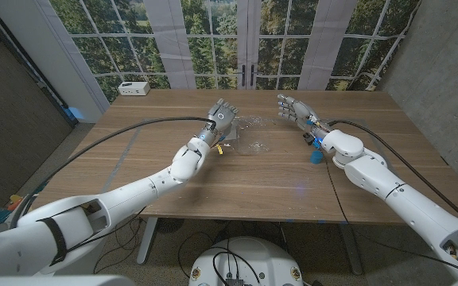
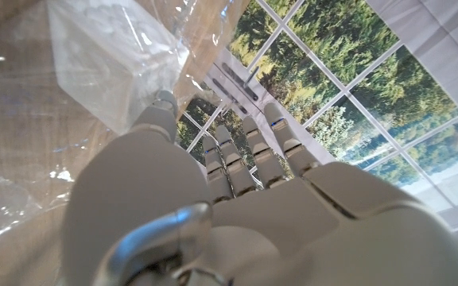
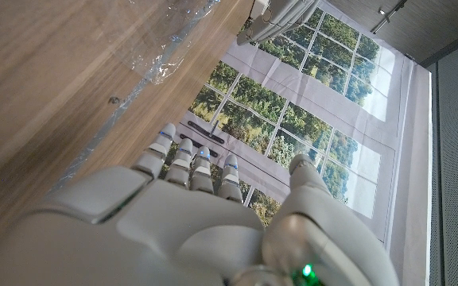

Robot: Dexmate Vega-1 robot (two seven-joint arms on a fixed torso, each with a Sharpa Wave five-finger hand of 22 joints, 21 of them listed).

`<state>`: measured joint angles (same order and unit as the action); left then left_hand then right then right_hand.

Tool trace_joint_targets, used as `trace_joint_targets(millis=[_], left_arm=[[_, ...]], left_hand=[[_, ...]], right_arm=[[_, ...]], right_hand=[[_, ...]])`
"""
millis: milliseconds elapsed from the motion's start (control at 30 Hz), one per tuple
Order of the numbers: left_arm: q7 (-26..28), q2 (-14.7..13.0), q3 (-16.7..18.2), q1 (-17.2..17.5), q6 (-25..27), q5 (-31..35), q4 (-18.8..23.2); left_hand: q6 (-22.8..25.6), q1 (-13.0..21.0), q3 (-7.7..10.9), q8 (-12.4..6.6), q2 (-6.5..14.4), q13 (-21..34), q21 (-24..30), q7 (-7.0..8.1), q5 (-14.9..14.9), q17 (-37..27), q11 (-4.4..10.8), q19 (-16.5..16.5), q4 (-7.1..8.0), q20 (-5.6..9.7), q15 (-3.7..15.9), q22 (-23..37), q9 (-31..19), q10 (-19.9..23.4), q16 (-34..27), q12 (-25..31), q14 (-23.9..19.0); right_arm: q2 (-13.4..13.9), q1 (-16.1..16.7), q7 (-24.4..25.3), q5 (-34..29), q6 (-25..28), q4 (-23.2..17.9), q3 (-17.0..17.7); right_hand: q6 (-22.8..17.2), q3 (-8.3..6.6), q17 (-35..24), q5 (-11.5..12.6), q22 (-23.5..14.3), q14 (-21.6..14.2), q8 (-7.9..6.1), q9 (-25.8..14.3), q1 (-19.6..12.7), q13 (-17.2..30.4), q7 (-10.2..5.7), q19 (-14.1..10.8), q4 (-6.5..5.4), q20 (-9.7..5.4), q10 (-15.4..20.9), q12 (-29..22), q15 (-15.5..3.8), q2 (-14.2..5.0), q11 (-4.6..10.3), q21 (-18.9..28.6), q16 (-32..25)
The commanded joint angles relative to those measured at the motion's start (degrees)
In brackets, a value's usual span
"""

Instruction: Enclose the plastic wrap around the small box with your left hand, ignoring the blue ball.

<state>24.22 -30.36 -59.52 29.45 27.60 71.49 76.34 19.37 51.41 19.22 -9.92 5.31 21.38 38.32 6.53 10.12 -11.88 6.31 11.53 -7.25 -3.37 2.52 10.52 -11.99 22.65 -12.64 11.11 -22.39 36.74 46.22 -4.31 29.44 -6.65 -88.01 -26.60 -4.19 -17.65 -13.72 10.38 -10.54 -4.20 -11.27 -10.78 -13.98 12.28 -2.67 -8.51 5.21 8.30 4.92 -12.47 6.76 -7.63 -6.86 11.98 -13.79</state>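
**Left robot hand at the wrap, box not yet enclosed**

Far left corner of the counter [image 1: 173, 171]: a small white device [image 1: 134, 88], well apart from the work.

Left robot hand [image 1: 221, 117]: raised over the counter's middle, fingers apart, holding nothing. In the left wrist view its fingers [image 2: 245, 155] reach up just beside the box.

Plastic wrap [image 1: 254, 133]: a clear, crinkled sheet on the counter just right of the left robot hand, between the two hands. It is nearly invisible against the wood from the head view; only glints mark its edge. The small box [image 2: 110, 67] reads as a pale, translucent block with wrap draped over and around it. How much of it is covered cannot be told.

Right robot hand [image 1: 291, 107]: held up past the wrap's right side, fingers spread, empty.

Blue ball [image 1: 316, 156]: on the counter near the right forearm, apart from the wrap.

Risks, as judged:
- The sheet looks thin and slack; a push could drag it, box included, rather than fold it.
- The film may cling to the fingers and lift away on withdrawal.
- A light box could tip or slide under a sideways sweep.
- Dragging the wrap rightward might reach the ball.
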Motion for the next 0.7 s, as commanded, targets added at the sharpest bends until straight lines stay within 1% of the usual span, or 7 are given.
trace_joint_targets(millis=[33,167,267,333,367,500,700], left_arm=[[18.6,6.8,2.7,2.1,5.9,-9.3,-8.7],[25.5,8.3,4.1,2.7,6.4,-14.1,-9.4],[16.2,3.5,1.6,2.1,7.6,-12.7,-2.5],[8.0,2.3,-1.1,1.2,13.7,-7.7,0.3],[6.0,0.7,-1.6,0.9,12.6,-7.4,1.9],[12.1,1.0,0.9,2.8,11.8,-10.0,2.1],[-2.1,-2.0,-4.1,-1.5,11.1,-3.6,3.6]], left_hand=[[-2.0,-1.9,0.02,0.01,1.5,-0.1,-0.4,-0.91,-0.1,-0.4,-0.61,-0.1,1.37,-0.09,4.34,0.3,0.1,-1.5,0.2,0.0,0.4],[-1.3,-3.3,0.12,-0.84,2.8,-0.3,-0.1,-1.62,0.0,-0.5,-0.93,1.1,2.41,-0.29,4.18,0.3,0.3,-0.5,-0.5,0.7,-1.2],[0.5,-3.2,0.5,-1.59,2.9,-0.5,0.3,-1.41,0.1,-0.2,-0.44,2.3,2.0,-0.11,4.45,0.3,0.4,1.3,-0.8,1.5,-2.6],[0.5,-0.8,1.44,-1.54,2.0,-0.8,0.2,-1.23,0.2,0.5,-0.27,2.3,-0.31,-0.07,4.51,0.3,0.5,1.4,-0.2,1.5,-2.5],[0.2,-0.4,1.59,-1.43,1.9,-0.8,0.1,-1.03,0.2,0.6,-0.08,2.0,-0.72,-0.03,4.46,0.3,0.6,1.1,0.1,1.4,-2.0],[-0.5,-0.3,1.34,-1.2,1.1,-1.0,-0.3,-1.0,0.1,0.6,-0.06,1.2,-1.12,-0.13,4.46,0.3,0.6,0.2,0.4,1.1,-1.3],[-0.2,1.3,1.2,-1.34,-0.4,-1.1,-0.5,-0.89,0.0,0.9,0.2,1.0,-2.53,-0.14,4.57,0.3,0.7,0.2,0.5,1.2,-1.2]], right_arm=[[-0.5,-0.7,-0.5,0.3,-0.1,1.3,-0.2],[-0.6,-0.9,-0.5,0.1,-0.3,1.4,-0.3],[-0.6,-0.8,-0.1,0.0,-0.2,1.1,-0.2],[-0.6,-0.8,-0.2,0.1,-0.3,1.2,-0.2],[-0.6,-0.9,-0.3,-0.1,-0.3,1.2,-0.3],[-0.8,-1.1,-0.3,-0.2,-0.4,1.4,-0.4],[-0.9,-1.4,-0.6,-0.3,-0.7,1.6,-0.6]], right_hand=[[-0.6,0.31,-0.1,-0.1,-0.1,-0.2,0.01,-0.1,-0.2,0.0,-0.03,0.1,-0.09,0.37,0.4,0.0,0.22,0.05,-0.11,0.3,-0.1],[-0.6,0.32,-0.1,-0.1,-0.1,-0.2,0.0,-0.1,-0.2,0.0,-0.04,0.1,-0.09,0.38,0.3,0.1,0.2,0.05,-0.23,0.3,-0.1],[-0.6,0.33,-0.1,0.0,-0.1,-0.2,0.02,-0.1,-0.1,0.0,-0.04,0.1,-0.09,0.38,0.4,0.1,0.25,0.06,-0.24,0.3,-0.2],[-0.6,0.33,-0.1,0.0,-0.1,-0.2,0.01,-0.1,-0.1,0.0,-0.05,0.1,-0.1,0.38,0.4,0.1,0.23,0.06,-0.26,0.3,-0.2],[-0.6,0.33,-0.1,0.0,-0.1,-0.2,0.01,-0.1,-0.1,0.0,-0.05,0.1,-0.1,0.39,0.4,0.1,0.21,0.05,-0.26,0.3,-0.1],[-0.6,0.34,-0.1,0.0,-0.1,-0.3,0.02,-0.1,-0.1,0.0,-0.04,0.1,-0.1,0.39,0.4,0.1,0.24,0.06,-0.16,0.3,-0.2],[-0.6,0.34,-0.1,0.0,-0.1,-0.3,0.02,-0.1,-0.2,0.0,-0.06,0.1,-0.07,0.43,0.3,0.1,0.23,0.07,-0.19,0.3,-0.2]])
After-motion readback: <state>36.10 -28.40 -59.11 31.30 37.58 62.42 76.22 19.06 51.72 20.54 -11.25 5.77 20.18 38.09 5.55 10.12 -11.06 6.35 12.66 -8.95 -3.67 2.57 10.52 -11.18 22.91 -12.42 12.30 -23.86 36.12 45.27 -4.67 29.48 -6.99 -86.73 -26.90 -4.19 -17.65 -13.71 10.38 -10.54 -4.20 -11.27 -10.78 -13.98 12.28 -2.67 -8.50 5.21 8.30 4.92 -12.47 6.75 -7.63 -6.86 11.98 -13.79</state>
